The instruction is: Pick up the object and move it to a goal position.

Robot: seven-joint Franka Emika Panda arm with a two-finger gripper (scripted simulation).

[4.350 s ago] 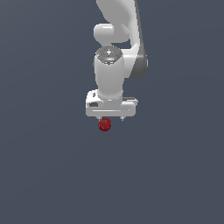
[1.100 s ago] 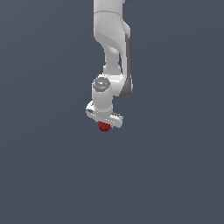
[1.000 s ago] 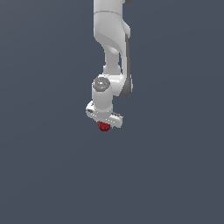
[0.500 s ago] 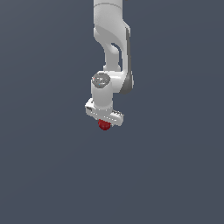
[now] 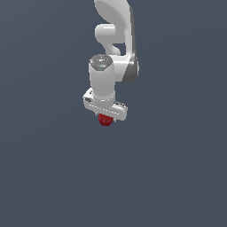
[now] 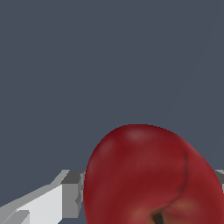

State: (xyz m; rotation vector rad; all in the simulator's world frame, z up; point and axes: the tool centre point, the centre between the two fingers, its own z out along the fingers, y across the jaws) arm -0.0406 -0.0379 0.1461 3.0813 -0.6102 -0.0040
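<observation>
Exterior view: the white arm (image 5: 116,40) comes down from the top edge, near the exterior view's centre, and ends in the gripper (image 5: 105,118), whose wide white crossbar is tilted, its end on the exterior view's left sitting higher than the other. Just under that bar the apple (image 5: 105,119) shows as a small dark red ball, narrower than the bar, touching its underside. Only the small tips of the fingers show in this view, on either side of the apple. All around is plain dark grey-blue; no bench, edge or corner can be made out, so it cannot be told whether anything carries the apple from below.

In the wrist view one grey-and-white finger (image 6: 65,192) stands hard against the flank of the apple (image 6: 148,175), which fills much of the picture, glossy and dark red, with its dimple and a dark stem spot facing the camera. A sliver of grey at the opposite flank looks like the second finger, mostly hidden by the fruit. The jaws are thus pressed onto the apple from both sides, with the fruit between them.
</observation>
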